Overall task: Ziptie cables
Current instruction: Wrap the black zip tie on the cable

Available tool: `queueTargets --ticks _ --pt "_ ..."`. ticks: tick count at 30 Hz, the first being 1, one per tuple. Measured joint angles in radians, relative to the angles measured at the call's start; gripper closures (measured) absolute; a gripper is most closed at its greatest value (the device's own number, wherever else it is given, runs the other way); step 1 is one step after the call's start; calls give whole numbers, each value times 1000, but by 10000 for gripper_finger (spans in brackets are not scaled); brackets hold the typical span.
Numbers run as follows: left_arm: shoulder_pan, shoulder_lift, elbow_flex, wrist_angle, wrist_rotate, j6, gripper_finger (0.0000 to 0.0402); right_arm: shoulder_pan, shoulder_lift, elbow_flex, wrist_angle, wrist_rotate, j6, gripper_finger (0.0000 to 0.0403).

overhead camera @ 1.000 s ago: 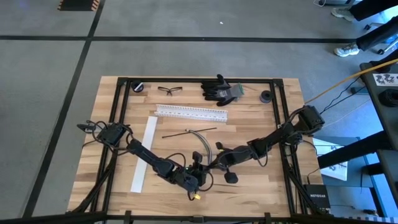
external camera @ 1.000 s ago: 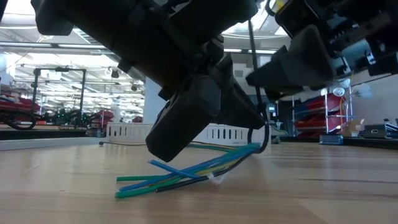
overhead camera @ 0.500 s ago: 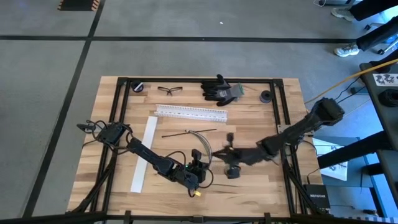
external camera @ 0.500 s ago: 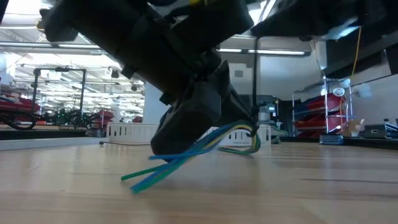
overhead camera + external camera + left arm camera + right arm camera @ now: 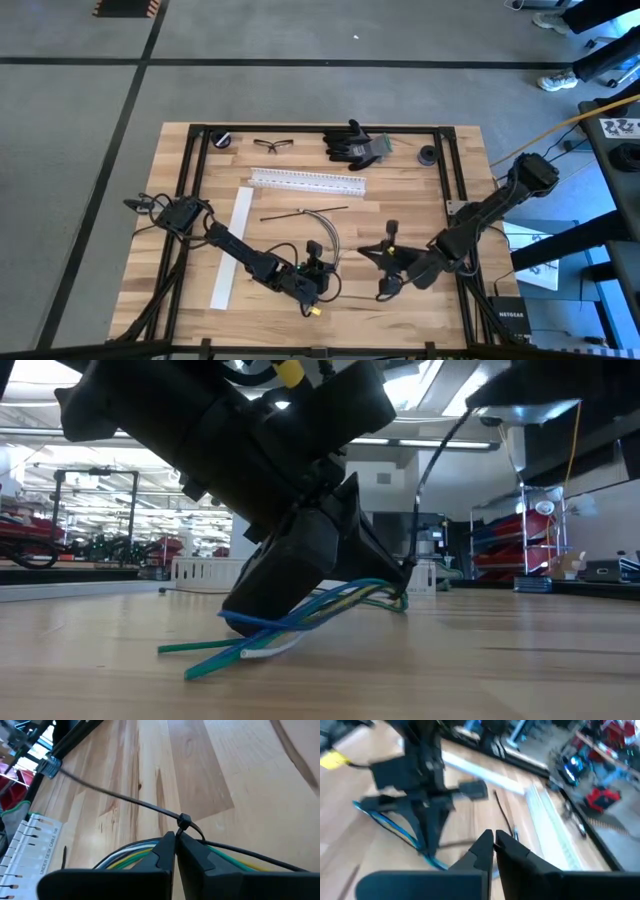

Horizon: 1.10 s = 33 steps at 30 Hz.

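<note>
Wooden table [image 5: 400, 200]: left gripper [image 5: 318, 272] near front edge, fingers clamped on cables [image 5: 300, 622]; right gripper [image 5: 388, 258] just right, fingers together on the zip tie's tail.

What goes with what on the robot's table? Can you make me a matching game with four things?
Things:
1. black gloves
2. cables
3. flat white strip
4. right gripper

States or places:
A. shut on the zip tie's tail
B. pinched in the shut left gripper
C. lying near the safety glasses
D. lying flat on the wood beside the left arm

Pairs: 1-C, 2-B, 3-D, 4-A
</note>
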Motion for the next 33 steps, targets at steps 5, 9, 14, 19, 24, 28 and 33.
queueTargets --ticks 5,9,14,19,24,28,33 --pt "0 1 0 4 -3 -1 401 -1 -7 0 -129 -38 186 337" --pt "0 1 0 4 -4 -4 401 -2 -7 0 -245 -199 336 276" --pt "0 2 0 18 -5 4 401 -2 55 -88 -61 -289 411 230" --pt "1 2 0 36 -6 27 401 -68 187 -189 345 -366 350 222" --pt "1 2 0 38 -7 -2 401 -169 293 -202 556 -507 297 221" --pt "1 2 0 37 -7 3 402 -242 347 -200 708 -637 257 221" --pt "1 2 0 37 -7 3 402 -292 411 -184 780 -729 256 222"
